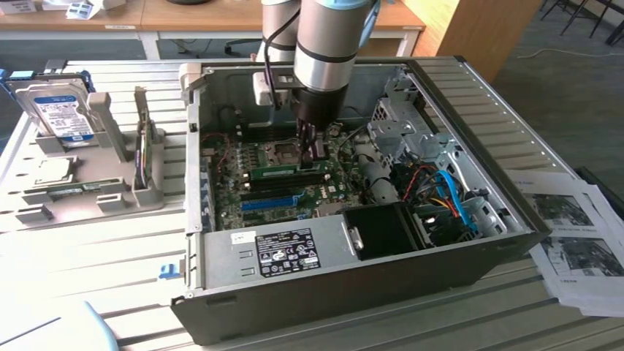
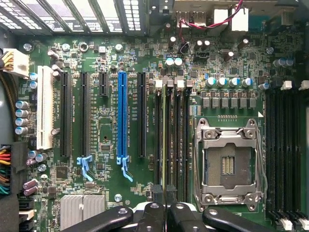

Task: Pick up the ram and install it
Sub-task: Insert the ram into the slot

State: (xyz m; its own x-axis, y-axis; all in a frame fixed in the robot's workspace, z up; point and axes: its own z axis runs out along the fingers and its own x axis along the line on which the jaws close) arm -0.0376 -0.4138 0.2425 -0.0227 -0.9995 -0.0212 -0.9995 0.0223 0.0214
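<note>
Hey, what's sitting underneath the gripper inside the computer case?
The ram stands on edge in a memory slot, beside the empty CPU socket. The gripper covers one end of it, so that end is hidden.

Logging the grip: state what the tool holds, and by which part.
The memory stick, pinched across its top edge near one end by the tool.

I work on a pale slatted table [image 1: 107,248], and strong light makes its near part almost white on the exterior view's left. Behind it stand wooden desks [image 1: 88,18] with white legs. The floor [image 1: 546,73] is a grey-blue carpet. On the exterior view's right a tall wooden panel [image 1: 478,29] stands near the table, and behind it I see dark chair legs [image 1: 585,14].
</note>
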